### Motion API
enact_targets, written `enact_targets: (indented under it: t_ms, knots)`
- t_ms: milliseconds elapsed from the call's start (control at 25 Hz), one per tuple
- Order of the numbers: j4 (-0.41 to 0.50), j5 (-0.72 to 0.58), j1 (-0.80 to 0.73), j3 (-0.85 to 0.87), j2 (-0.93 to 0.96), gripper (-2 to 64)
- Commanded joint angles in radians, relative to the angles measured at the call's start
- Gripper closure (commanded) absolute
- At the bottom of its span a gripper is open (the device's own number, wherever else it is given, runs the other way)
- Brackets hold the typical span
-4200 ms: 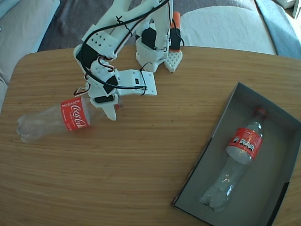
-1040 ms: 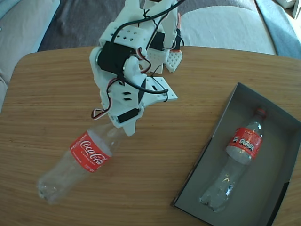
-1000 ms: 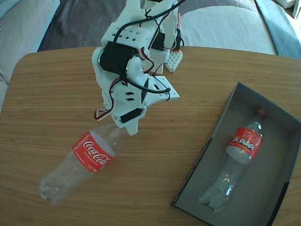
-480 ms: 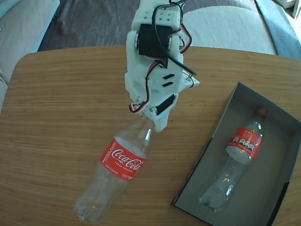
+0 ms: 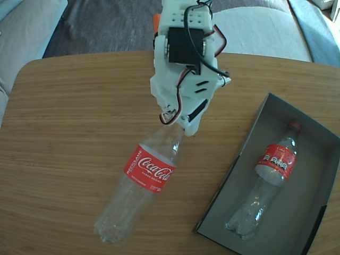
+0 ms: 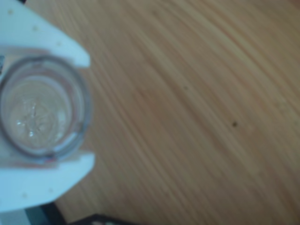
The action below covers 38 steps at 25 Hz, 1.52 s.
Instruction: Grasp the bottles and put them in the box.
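A clear Coca-Cola bottle (image 5: 143, 186) with a red label hangs by its neck from my white gripper (image 5: 183, 126), which is shut on it. The bottle slants down to the lower left, its base near the table's front edge. In the wrist view I look straight down into the bottle's open mouth (image 6: 40, 108), clamped between my two white fingers (image 6: 44, 180). A second bottle (image 5: 265, 180) lies inside the grey box (image 5: 255, 133) at the right, its neck pointing to the far end. The held bottle is left of the box's near wall.
The round-cornered wooden table (image 5: 69, 117) carries everything. Behind its far edge are a grey sofa (image 5: 95, 21) and pale cushions (image 5: 255, 29). An orange part of a second gripper (image 5: 156, 21) shows behind the arm.
The arm has swung right with the bottle in its grip, lifting it from the table's left side to the middle. The bottle has turned from lying sideways to slanting gently. The boxed bottle is unmoved.
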Motion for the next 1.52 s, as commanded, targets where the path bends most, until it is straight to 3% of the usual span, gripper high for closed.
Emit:
enact_targets:
  t_ms: [0, 320, 1160, 1480]
  knots:
    - [-0.002, 0.005, -0.005, -0.012, 0.040, 61.4]
    - [-0.008, 0.000, -0.005, -0.017, 0.040, 61.4]
    - [-0.009, 0.012, -0.193, -0.244, 0.040, 61.4]
    - [-0.055, 0.057, -0.210, -0.365, 0.040, 61.7]
